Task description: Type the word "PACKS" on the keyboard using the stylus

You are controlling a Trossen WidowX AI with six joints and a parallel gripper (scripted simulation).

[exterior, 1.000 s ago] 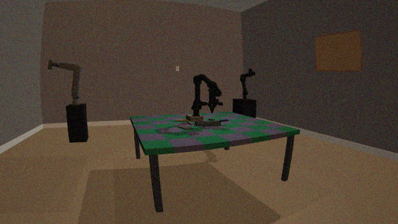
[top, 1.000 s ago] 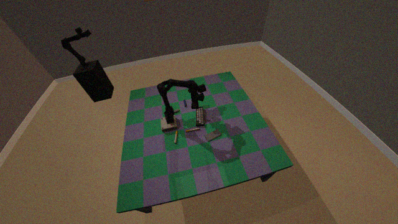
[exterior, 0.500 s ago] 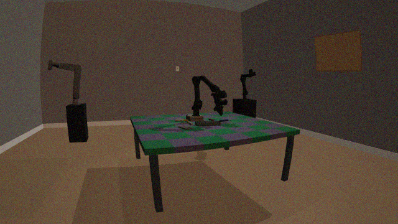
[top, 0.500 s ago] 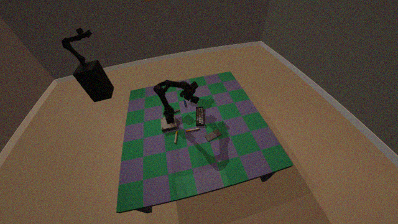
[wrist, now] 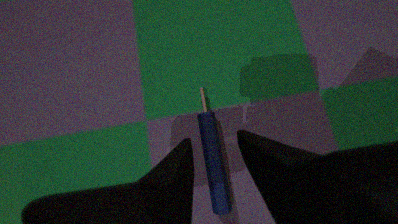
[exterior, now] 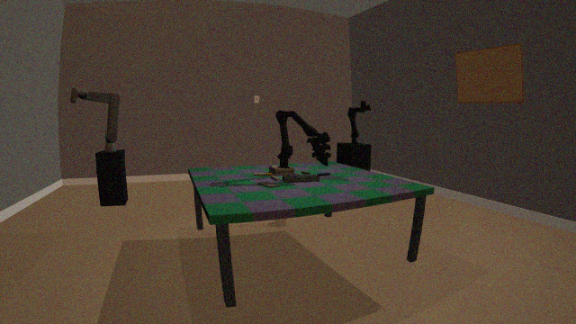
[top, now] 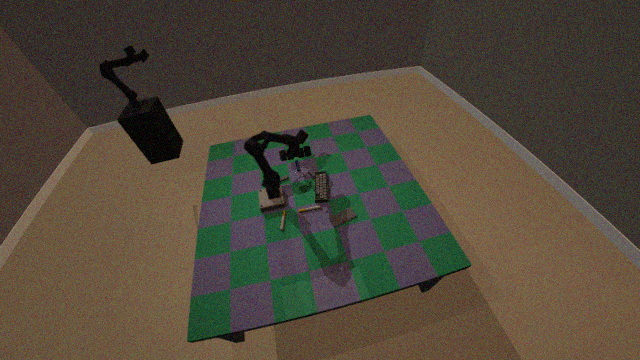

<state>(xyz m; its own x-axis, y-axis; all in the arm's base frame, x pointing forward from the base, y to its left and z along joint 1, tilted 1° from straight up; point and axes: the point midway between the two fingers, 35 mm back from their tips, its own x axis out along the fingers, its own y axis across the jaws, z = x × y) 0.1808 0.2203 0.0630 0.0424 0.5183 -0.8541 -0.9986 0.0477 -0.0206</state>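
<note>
The blue stylus [top: 297, 166] [exterior: 324, 174] [wrist: 214, 165] lies on the checkered table [top: 290, 292] [exterior: 270, 211]. In the wrist view its thin pale tip points up the picture. My gripper [top: 296, 156] [exterior: 325, 163] [wrist: 214, 140] is partly open above the stylus, with one dark finger on each side of its blue body in the wrist view. A gap shows on both sides, so nothing is held. The keyboard [top: 321, 187] [exterior: 301, 178] sits nearby, to the right of the stylus in the top view, and is out of the wrist view.
A pale marker with an orange end [top: 310, 208] and another one [top: 283, 221] lie near the arm's base [top: 272, 199]. A flat brownish block [top: 345, 218] [exterior: 269, 184] lies to the lower right of the keyboard in the top view. Other arms stand on black pedestals [top: 152, 132] [exterior: 112, 180] away from the table.
</note>
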